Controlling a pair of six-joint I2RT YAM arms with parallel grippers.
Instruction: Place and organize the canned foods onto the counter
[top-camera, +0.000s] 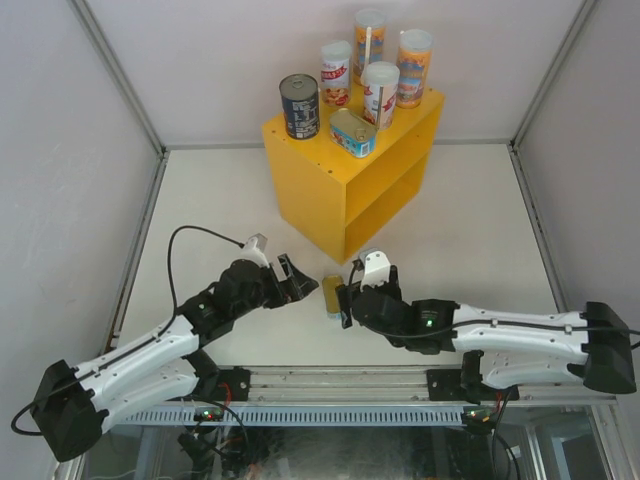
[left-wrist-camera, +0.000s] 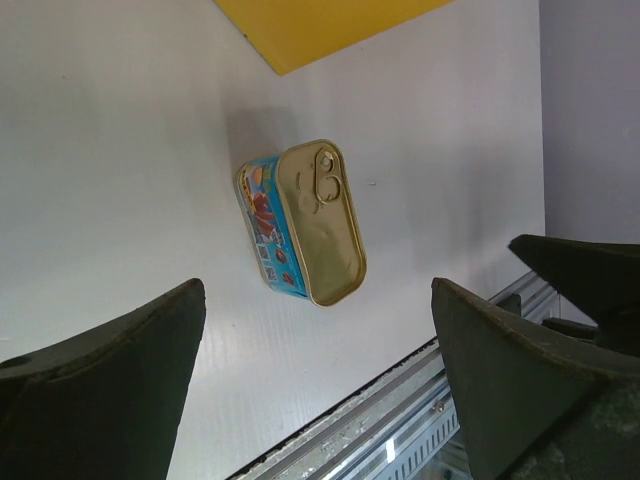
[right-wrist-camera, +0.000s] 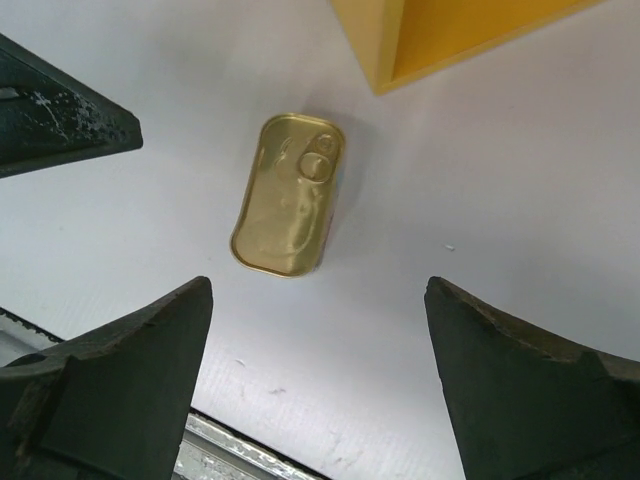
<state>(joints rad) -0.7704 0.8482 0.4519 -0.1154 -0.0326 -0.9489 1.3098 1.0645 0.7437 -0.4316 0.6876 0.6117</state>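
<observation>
A flat rectangular tin (top-camera: 332, 296), with rounded corners, a gold pull-ring lid facing up and a blue side label with red pictures, lies on the white desk (top-camera: 470, 210) just in front of the yellow shelf unit's (top-camera: 330, 195) near corner, between the two hands. The left hand (top-camera: 300, 280) and right hand (top-camera: 348, 290) each stand wide open and hold nothing, with the tin apart from their fingers. On top of the unit stand four tall slim cans (top-camera: 380, 95) with white and orange labels, a dark round tin (top-camera: 299, 105) and a second flat gold-topped tin (top-camera: 353, 132).
</observation>
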